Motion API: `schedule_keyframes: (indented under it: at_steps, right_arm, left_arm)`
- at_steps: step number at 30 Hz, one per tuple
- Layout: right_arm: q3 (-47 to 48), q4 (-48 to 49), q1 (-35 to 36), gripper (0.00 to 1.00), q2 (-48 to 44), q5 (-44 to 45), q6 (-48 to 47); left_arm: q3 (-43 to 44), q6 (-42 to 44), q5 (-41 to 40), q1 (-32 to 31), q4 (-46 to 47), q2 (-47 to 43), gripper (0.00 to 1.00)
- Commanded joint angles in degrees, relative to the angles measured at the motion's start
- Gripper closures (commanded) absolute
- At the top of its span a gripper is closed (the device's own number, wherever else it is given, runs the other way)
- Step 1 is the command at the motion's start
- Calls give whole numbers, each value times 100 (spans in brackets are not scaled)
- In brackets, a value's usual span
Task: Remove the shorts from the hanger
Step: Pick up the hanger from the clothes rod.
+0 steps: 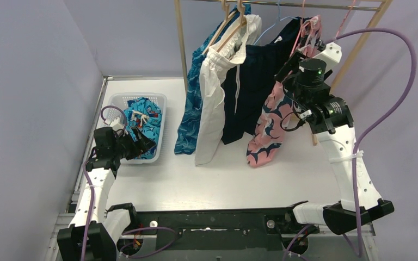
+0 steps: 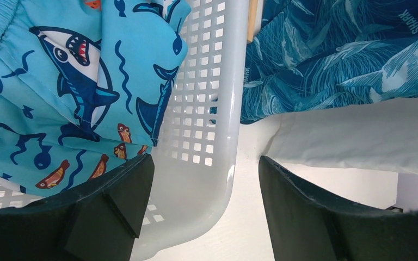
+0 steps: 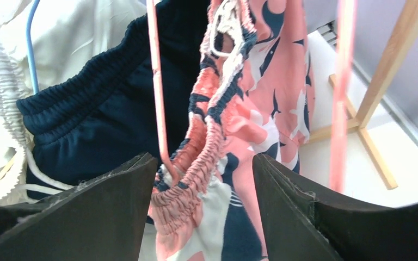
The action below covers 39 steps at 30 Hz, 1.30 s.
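Note:
Four pairs of shorts hang from the rail: blue leaf-pattern [image 1: 191, 109], white drawstring [image 1: 212, 103], plain navy [image 1: 250, 92] and pink-and-navy floral [image 1: 269, 130]. The teal cartoon-print pair [image 1: 144, 122] lies in the white basket [image 1: 121, 99]. My right gripper [image 1: 289, 69] is raised at the floral pair's top. In its wrist view it [image 3: 204, 163] stands open, jaws either side of the gathered pink waistband [image 3: 193, 163] and the thin pink hanger [image 3: 158, 98]. My left gripper [image 1: 144, 144] is open and empty over the basket's corner [image 2: 201, 109], beside the teal shorts [image 2: 60, 81].
The wooden rack's right leg [image 1: 359, 49] and its foot [image 3: 378, 92] stand close to my right arm. A second pink hanger wire [image 3: 340, 81] hangs right of the floral pair. The blue leaf shorts [image 2: 332, 54] and white shorts [image 2: 359, 136] hang just beyond the basket.

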Motion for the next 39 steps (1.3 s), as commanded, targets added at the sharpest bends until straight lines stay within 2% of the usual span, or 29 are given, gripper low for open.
schedule_keyframes:
  at_steps: [1, 3, 6, 10, 13, 16, 18, 20, 24, 26, 29, 33, 35, 39]
  right_arm:
    - [31, 34, -299, 30, -166, -112, -257]
    - [142, -70, -560, 26, -108, -510, -166]
    - [356, -204, -928, 25, 138, -1401, -36]
    - [750, -215, -1030, 19, 534, -2469, -88]
    - [765, -54, -1030, 20, 621, -2668, -36]
    - [900, -69, -1035, 28, 702, -2347, -60]
    - [1033, -109, -1028, 39, 770, -2131, -147]
    - [1171, -132, -1033, 57, 834, -2013, -226]
    - [1391, -49, -1032, 68, 902, -2099, -342]
    - [1496, -50, -1030, 81, 915, -2084, -403]
    - [1546, -48, -1030, 94, 895, -1926, -466]
    - [1529, -39, -1042, 94, 880, -1722, -563]
    - [1514, -24, -1100, 88, 894, -1714, -570]
    - [1568, -39, -1192, 84, 1034, -1844, -574]
  left_arm:
    - [33, 38, 190, 29, 386, -42, 30]
    - [24, 38, 205, 29, 393, -44, 30]
    - [21, 32, 194, 29, 391, -26, 30]
    - [22, 30, 187, 29, 392, 2, 30]
    - [26, 29, 204, 29, 401, 38, 30]
    - [32, 29, 209, 29, 391, 59, 30]
    - [31, 29, 207, 29, 389, 70, 30]
    - [30, 32, 205, 29, 381, 73, 30]
    - [30, 36, 181, 29, 371, 97, 30]
    - [38, 38, 189, 29, 364, 117, 30]
    - [39, 39, 187, 29, 352, 116, 30]
    - [37, 38, 128, 21, 345, 77, 30]
    - [38, 38, 156, 21, 345, 104, 30]
    - [39, 38, 215, 21, 353, 140, 30]
